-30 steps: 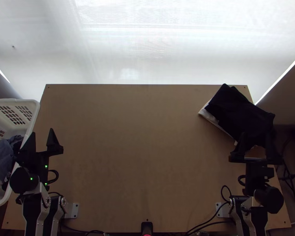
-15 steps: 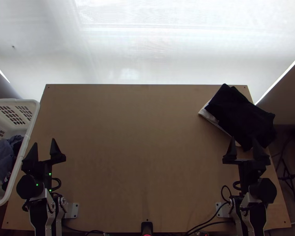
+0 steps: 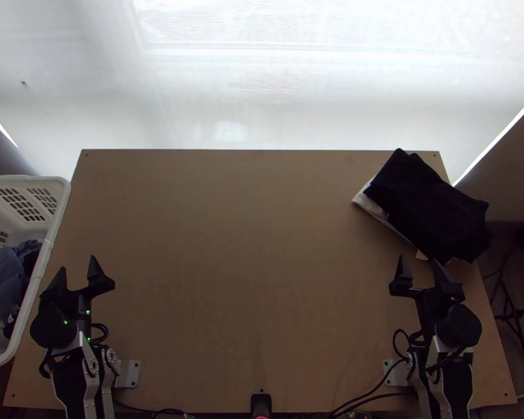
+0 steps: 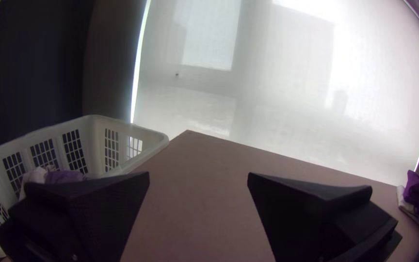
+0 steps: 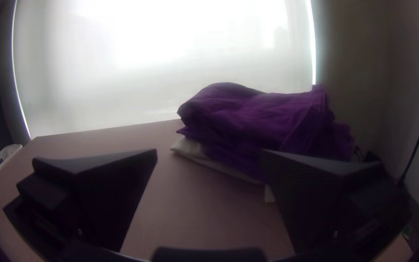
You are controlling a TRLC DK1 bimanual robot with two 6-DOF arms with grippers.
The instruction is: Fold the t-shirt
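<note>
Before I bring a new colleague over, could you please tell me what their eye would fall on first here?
Probably the dark cloth pile at the table's far right corner, strikingly purple in the right wrist view, with white cloth peeking out beneath. Next, perhaps, the white basket of bunched clothes at the left edge, and the open left gripper and right gripper on their own sides.

Black cloth [image 3: 430, 202] lies over white cloth [image 3: 369, 204], upper right of the table [image 3: 248, 244]; white basket [image 3: 50, 241], far left; left gripper [image 3: 77, 263] lower left, right gripper [image 3: 418, 259] lower right, both spread.
</note>
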